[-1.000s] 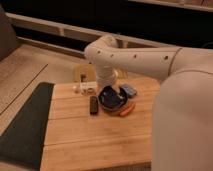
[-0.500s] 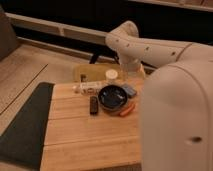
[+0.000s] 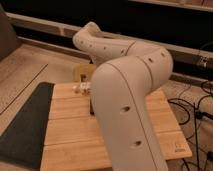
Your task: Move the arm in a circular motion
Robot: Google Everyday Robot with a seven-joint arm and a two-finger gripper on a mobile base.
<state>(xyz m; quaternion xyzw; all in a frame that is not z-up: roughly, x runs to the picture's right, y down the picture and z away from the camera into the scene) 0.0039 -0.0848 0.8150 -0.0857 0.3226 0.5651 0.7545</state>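
The arm (image 3: 127, 100) is a thick cream-white tube with small dark holes. It rises from the bottom middle of the camera view, bends at a rounded joint (image 3: 150, 62) on the right, then runs up and left to a second bend (image 3: 89, 36). It hangs over the wooden table (image 3: 65, 132). The gripper is hidden behind the arm and does not show.
A dark mat (image 3: 25, 125) lies along the table's left side. Small white items (image 3: 80, 89), a tan object (image 3: 82, 71) and a dark object (image 3: 91, 107) peek out at the arm's left edge. Black cables (image 3: 197, 112) lie on the floor at right.
The arm has swung across the view. It now fills the middle and hides the dark bowl and orange item that showed before. Its upper bend has moved left.
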